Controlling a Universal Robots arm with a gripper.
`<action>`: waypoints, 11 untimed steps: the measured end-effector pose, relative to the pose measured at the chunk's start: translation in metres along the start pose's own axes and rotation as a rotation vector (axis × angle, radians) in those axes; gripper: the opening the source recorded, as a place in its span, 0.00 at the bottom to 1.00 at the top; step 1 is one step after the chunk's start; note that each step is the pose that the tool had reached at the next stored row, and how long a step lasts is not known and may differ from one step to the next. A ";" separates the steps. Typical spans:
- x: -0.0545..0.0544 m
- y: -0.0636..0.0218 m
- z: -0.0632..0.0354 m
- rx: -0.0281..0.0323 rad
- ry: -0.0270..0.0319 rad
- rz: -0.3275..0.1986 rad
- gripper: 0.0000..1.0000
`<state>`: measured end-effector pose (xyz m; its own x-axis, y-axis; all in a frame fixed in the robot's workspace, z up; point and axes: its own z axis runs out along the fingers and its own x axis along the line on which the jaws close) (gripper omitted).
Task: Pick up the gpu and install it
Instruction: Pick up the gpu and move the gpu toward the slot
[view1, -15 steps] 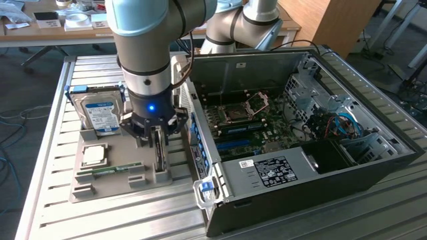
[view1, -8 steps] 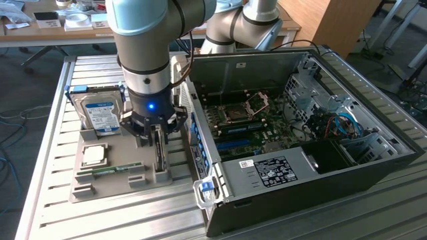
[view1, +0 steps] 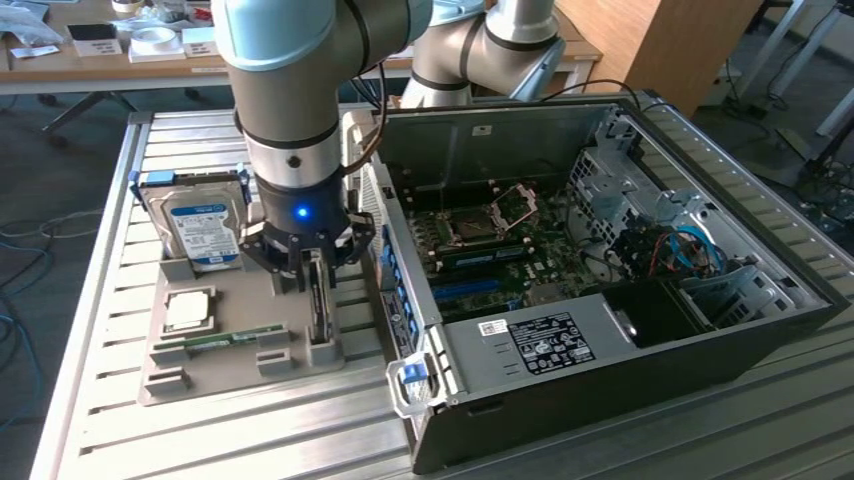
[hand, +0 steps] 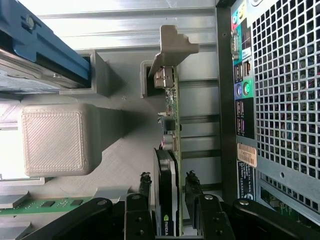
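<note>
On the desk (view1: 80, 400), a tray (view1: 227, 378) lies at the exterior view's left of the computer case (view1: 601, 395). In the tray, the hard drive (view1: 200, 228) stands behind the memory stick (view1: 220, 342). The gpu (view1: 319, 315) stands on edge nearest the case, with the end effector (view1: 316, 265) astride it.

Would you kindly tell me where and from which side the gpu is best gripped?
Probably pinch the gpu across its flat faces near the fan, coming from above: it stands on edge in the grey holder, top edge free, bracket at one end.
</note>
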<state>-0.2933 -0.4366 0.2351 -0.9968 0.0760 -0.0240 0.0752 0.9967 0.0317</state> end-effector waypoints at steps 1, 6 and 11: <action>0.000 -0.0002 0.0000 0.0000 0.0000 0.000 0.42; 0.000 -0.0020 -0.0001 0.0000 0.0000 0.000 0.42; -0.001 -0.0031 0.0000 -0.0001 -0.0001 0.000 0.42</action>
<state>-0.2928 -0.4398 0.2350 -0.9968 0.0760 -0.0241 0.0752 0.9967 0.0318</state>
